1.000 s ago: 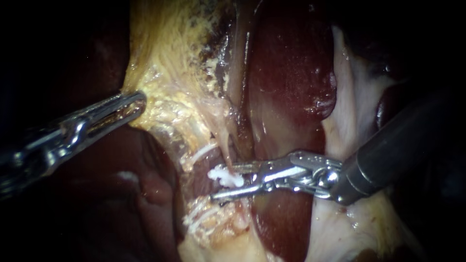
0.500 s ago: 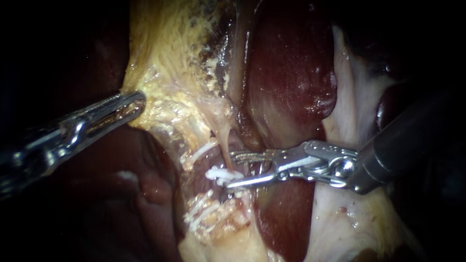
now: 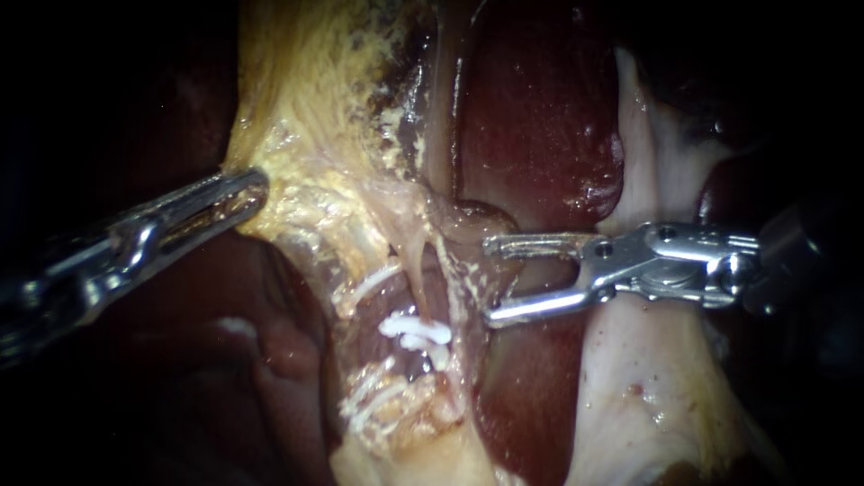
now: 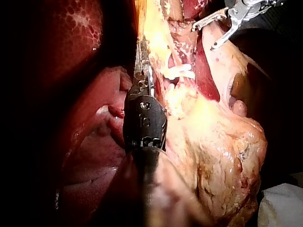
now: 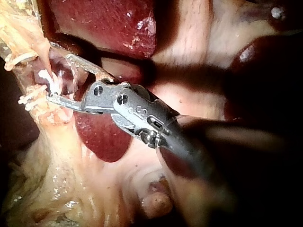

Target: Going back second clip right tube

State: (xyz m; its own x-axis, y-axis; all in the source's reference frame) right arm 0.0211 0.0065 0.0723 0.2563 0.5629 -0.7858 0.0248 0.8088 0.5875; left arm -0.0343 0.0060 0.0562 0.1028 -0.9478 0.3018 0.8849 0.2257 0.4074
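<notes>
1. Change: the slender steel right instrument [image 3: 487, 280] has pulled back toward 3 o'clock. A second ago its end effector straddled the small white plastic clip [image 3: 416, 328]. Now both jaw tips stand clear of the clip, at about 2 o'clock from it.
2. Right end effector: released. There is a wide gap between the jaws and nothing in it.
3. Task's thing: the white clip sits crosswise at the lower end of the pale thin tube [image 3: 418, 279]. It has not shifted against the tissue around it. I cannot tell from here whether this is the right tube.
4. The long silver left instrument [image 3: 256, 184] has not moved. Its end effector is clenched on the yellow fatty tissue [image 3: 306, 108], holding it out toward 9 o'clock.
5. The dark red liver [image 3: 540, 117] lies behind the right instrument's jaws.
6. Reading: the clip looks placed and let go, so the retreat is well along.
7. Watch: a brown tissue fold [image 3: 477, 219] lies just beside the upper jaw tip. An open jaw could snag it on the way out.
</notes>
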